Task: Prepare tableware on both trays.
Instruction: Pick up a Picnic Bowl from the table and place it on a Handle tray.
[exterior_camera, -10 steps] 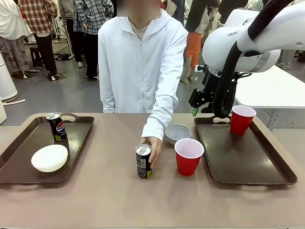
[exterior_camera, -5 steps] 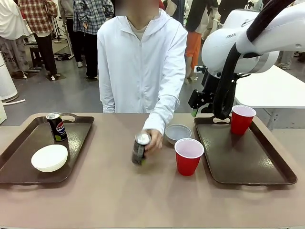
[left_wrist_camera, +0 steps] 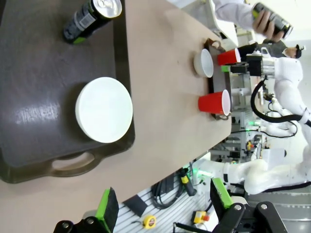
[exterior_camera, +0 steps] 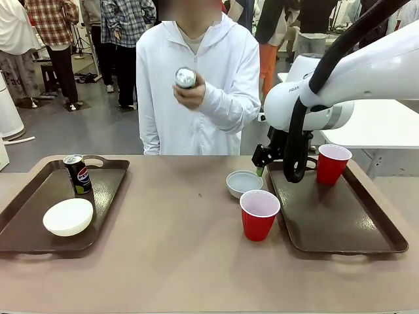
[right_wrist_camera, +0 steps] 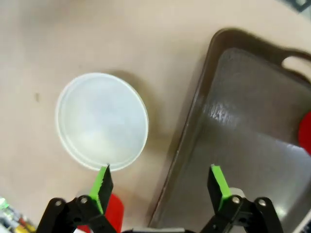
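Right gripper (right_wrist_camera: pixel 160 180) spread, empty, straddling rim of tray (right_wrist_camera: pixel 187 131); bowl (right_wrist_camera: pixel 102 121) at 10 o'clock. Risk: lowered finger strikes rim, knocks bowl toward cup (exterior_camera: pixel 259 212).

Ahead of my right claw (right_wrist_camera: pixel 160 174), the tray (right_wrist_camera: pixel 252 145) by one finger is dark brown plastic, smooth, with a wet-looking gloss. The bowl (right_wrist_camera: pixel 102 121) by the other finger looks like milky, half-clear plastic with a dull finish. The table (right_wrist_camera: pixel 97 34) beyond is smooth, matt tan. My left claw (left_wrist_camera: pixel 164 191) has matt green pads on black. Ahead of it, the other tray (left_wrist_camera: pixel 43 97) shows a soft sheen, the white bowl (left_wrist_camera: pixel 104 116) is smooth and matt, and the can (left_wrist_camera: pixel 90 17) beyond it has a bright metal top.
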`<state>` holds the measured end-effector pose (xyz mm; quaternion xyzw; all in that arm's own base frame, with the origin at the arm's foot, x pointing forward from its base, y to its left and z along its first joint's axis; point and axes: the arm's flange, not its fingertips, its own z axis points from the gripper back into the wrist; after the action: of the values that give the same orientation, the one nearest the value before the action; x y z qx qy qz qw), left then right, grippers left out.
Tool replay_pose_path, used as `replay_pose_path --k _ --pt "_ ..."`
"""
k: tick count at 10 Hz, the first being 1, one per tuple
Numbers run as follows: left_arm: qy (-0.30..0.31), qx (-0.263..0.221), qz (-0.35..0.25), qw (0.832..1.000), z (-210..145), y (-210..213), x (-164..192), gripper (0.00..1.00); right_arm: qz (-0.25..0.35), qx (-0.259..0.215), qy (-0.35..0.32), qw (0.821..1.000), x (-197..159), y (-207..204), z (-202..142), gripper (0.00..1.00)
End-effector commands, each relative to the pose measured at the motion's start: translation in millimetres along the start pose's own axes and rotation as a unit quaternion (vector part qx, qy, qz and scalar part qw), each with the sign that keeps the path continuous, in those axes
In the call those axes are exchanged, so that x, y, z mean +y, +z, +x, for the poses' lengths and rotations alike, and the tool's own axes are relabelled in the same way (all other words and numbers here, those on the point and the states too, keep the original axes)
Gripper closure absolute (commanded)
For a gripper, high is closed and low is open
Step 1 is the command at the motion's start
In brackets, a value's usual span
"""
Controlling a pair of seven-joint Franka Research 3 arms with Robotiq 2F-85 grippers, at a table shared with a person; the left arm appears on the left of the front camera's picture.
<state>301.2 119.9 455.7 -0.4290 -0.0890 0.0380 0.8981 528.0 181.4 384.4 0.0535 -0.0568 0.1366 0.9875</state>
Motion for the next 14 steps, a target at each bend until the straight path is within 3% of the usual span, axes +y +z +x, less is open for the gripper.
replay_pose_path --k 1,2,3,4,5,14 --pt "-0.004 -0.005 -0.008 1.000 -0.8 0.3 -0.6 0.00 0.010 -0.014 0.062 0.998 28.0 75.5 -79.6 0.00" --pt "-0.004 -0.005 -0.008 1.000 -0.8 0.3 -0.6 0.00 -0.019 -0.021 0.093 0.995 36.9 103.2 -122.9 0.00" --pt "-0.004 -0.005 -0.008 1.000 -0.8 0.3 -0.6 0.00 -0.015 0.006 0.091 0.996 35.9 105.9 -132.0 0.00" --pt "-0.004 -0.005 -0.008 1.000 -0.8 0.3 -0.6 0.00 0.003 0.047 0.093 0.995 28.5 93.3 -131.7 0.00" --pt "-0.004 -0.005 -0.008 1.000 -0.8 0.3 -0.6 0.00 0.010 0.056 0.087 0.995 18.7 85.4 -121.6 0.00" --pt "-0.004 -0.005 -0.008 1.000 -0.8 0.3 -0.6 0.00 0.021 0.082 0.048 0.995 4.3 63.5 -87.0 0.00"
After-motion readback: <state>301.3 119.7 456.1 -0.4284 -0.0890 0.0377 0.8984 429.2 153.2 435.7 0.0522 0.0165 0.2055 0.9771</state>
